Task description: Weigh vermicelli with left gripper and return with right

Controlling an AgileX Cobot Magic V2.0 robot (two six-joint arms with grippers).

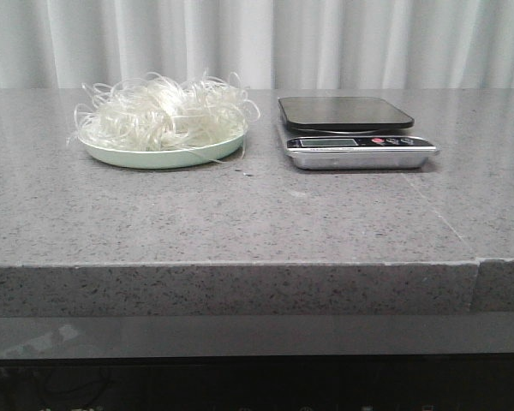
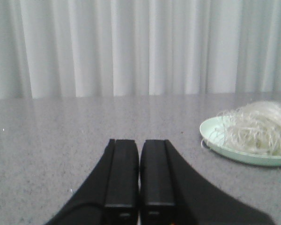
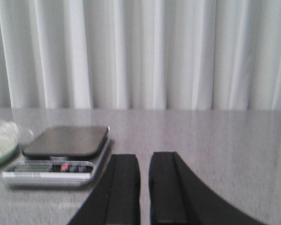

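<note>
The left pincer [image 2: 139,173], two flat black fingers seen from its wrist camera, has its jaws drawn together with only a hairline slit between them and nothing in it; it hangs over bare worktop. The right pincer [image 3: 144,187], likewise black, stands with a narrow gap between its fingers and holds nothing.

Near the left pincer, off to one side, lies the vermicelli [image 2: 257,126], a fluffy tangle of thin whitish translucent strands heaped on a pale green round plate [image 2: 215,140]. In the front view the vermicelli [image 1: 163,111] covers most of the plate [image 1: 154,157], with loose loops sticking out over the rim; the plate sits on the left half of the speckled grey stone worktop [image 1: 240,223].

Near the right pincer is a kitchen scale [image 3: 61,154] with a dark square weighing platform and a shiny metal base. In the front view the scale [image 1: 351,128] stands just to the right of the plate, not touching it, its platform bare. Its front panel carries a small display and reddish buttons; any writing there is too small to read.

A pleated pale curtain [image 1: 257,43] hangs behind the worktop.
</note>
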